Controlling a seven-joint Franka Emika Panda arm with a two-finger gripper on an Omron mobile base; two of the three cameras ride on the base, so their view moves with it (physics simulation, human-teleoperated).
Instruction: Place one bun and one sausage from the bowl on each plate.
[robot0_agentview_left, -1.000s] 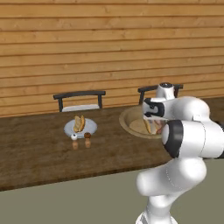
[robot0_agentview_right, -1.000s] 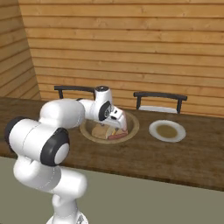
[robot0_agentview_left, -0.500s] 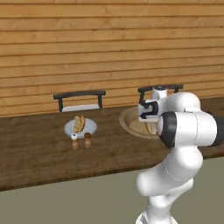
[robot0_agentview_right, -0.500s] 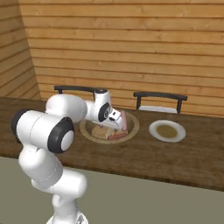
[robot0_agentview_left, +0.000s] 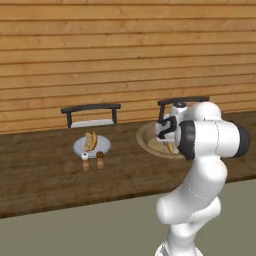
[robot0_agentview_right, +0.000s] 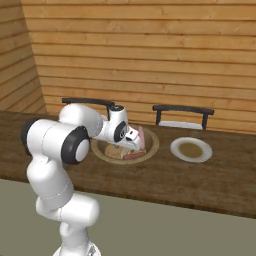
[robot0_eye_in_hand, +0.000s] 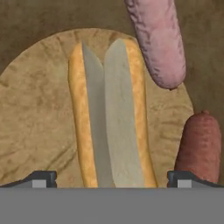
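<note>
Gripper (robot0_eye_in_hand: 112, 177) spread wide, grasping nothing, poised over a split bun (robot0_eye_in_hand: 111, 113) in the bowl (robot0_agentview_right: 150, 150); pale sausage (robot0_eye_in_hand: 157, 41) at 1 o'clock. Left plate (robot0_agentview_left: 80, 148) has a bun, maybe sausage too; right plate (robot0_agentview_right: 175, 150) awaits both

the arm folds forward and down, its pincer (robot0_eye_in_hand: 112, 176) spread wide, apparently pointing steeply downward.

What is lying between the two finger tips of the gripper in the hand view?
In the hand view, a split bun lies lengthwise between the two fingertips of the gripper, inside the bowl.
</note>
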